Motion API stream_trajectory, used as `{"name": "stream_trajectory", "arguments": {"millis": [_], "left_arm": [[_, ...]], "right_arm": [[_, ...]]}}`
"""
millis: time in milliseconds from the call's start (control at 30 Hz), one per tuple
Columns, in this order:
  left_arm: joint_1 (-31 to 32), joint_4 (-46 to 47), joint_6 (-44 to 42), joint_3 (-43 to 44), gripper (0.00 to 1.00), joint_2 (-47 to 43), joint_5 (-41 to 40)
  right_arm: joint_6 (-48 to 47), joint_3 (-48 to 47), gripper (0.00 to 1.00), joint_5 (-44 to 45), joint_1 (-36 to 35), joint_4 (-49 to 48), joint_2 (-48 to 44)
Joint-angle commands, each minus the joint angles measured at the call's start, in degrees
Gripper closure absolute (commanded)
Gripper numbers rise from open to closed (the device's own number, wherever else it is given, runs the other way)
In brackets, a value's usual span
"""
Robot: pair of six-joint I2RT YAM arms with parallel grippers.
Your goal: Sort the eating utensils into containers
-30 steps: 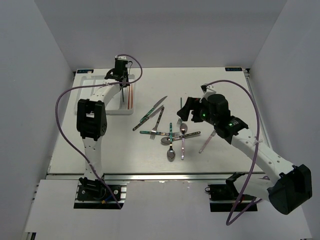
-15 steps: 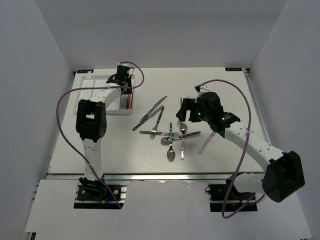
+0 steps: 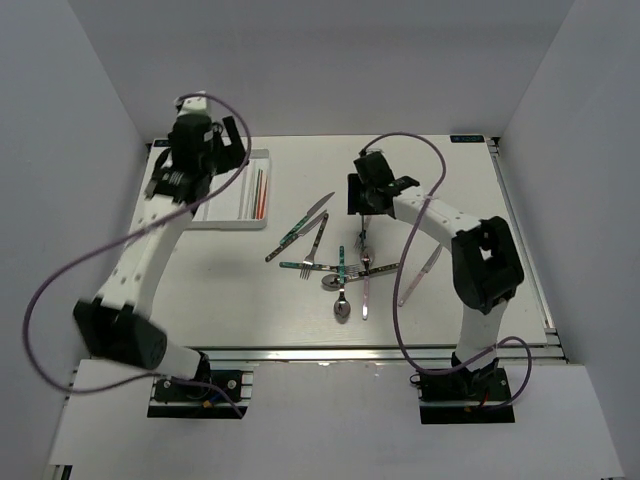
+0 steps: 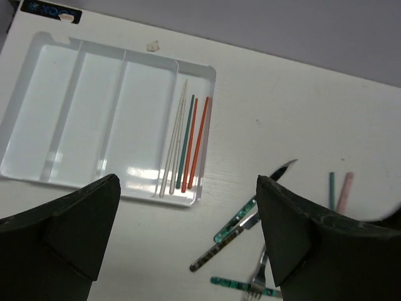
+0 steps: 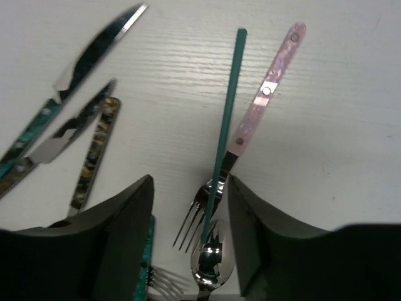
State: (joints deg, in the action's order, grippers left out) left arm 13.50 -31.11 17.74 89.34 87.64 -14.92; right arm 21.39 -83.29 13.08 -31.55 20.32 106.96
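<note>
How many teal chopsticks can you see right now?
2. One teal chopstick lies in the white tray's end compartment beside the red-orange sticks; the other lies on the table, crossing the pink-handled fork. More may be hidden.

Colours I can make out
White tray (image 4: 88,113); cream, teal and red-orange chopsticks (image 4: 185,141); fork (image 5: 250,116) with marbled pink handle.

The spoon (image 5: 212,266) is cut off at the bottom edge.

I count one white tray (image 4: 37,169), five chopsticks (image 4: 190,144) lying in it, one teal chopstick (image 5: 227,106) loose mid-table, and two knives (image 5: 100,47) beside it. The overlapping forks and spoons (image 3: 343,308) defy my counting.
</note>
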Motion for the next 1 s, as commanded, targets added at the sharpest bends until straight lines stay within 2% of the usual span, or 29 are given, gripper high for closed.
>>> {"name": "stream_trajectory", "arguments": {"millis": [0,33,133,233,433,733,967], "left_arm": [[0.39,-0.71,1.25,-10.38,0.02,-13.25,1.03],[0.39,1.30,0.90,-15.98,0.02,-18.76,1.55],[0.39,4.64,-0.68,-23.84,0.02,-26.87,1.56],[0.39,6.68,0.01,-32.71,0.02,-30.15,1.29],[0.39,4.92,0.37,-34.67,0.02,-27.69,4.45],[0.39,6.50,0.37,-37.66,0.02,-29.72,6.92],[0.39,6.50,0.54,-37.57,0.02,-29.28,7.62]], "right_arm": [[-1.78,-4.33,0.47,2.92,0.17,3.15,3.16],[-2.14,-5.56,0.55,3.00,0.17,3.67,5.26],[-2.49,-9.52,0.61,4.58,0.17,6.49,8.43],[-2.32,-9.79,0.62,4.41,0.17,6.14,9.58],[-2.67,-12.77,0.64,6.25,0.26,7.10,14.33],[-4.16,-15.24,0.67,8.71,0.96,7.90,17.67],[-4.78,-15.41,0.72,5.82,2.20,7.63,19.16]]}}
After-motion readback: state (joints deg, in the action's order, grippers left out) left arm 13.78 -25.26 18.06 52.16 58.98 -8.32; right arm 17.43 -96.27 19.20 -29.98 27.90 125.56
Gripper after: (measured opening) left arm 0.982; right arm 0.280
